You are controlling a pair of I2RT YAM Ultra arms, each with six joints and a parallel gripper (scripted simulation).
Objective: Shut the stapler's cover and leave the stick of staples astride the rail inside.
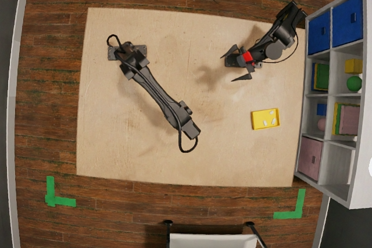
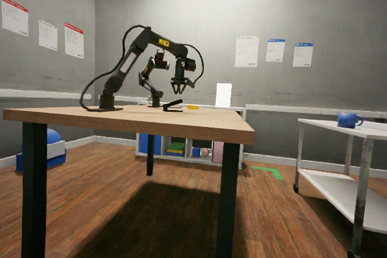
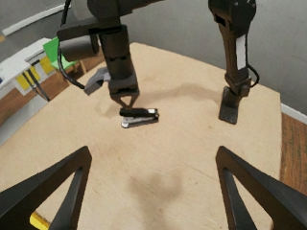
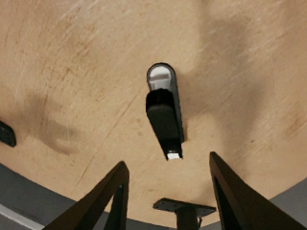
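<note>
The black stapler (image 4: 165, 111) lies on the tan table top right under my right gripper (image 4: 166, 162). It also shows in the left wrist view (image 3: 138, 117) and in the exterior view (image 2: 172, 105), where its cover stands tilted up from the base. My right gripper (image 2: 179, 87) hangs a little above the stapler, its fingers apart with nothing between them. In the top view the right arm's wrist (image 1: 188, 125) hides the stapler. My left gripper (image 1: 237, 65) is wide open and empty, raised near its own base and far from the stapler. I cannot make out the stick of staples.
A yellow tray (image 1: 265, 118) holding small white pieces lies on the table towards the shelf side. A white shelf unit (image 1: 336, 89) with coloured bins and blocks stands beside the table. The right arm's base (image 1: 126, 50) sits at the far side.
</note>
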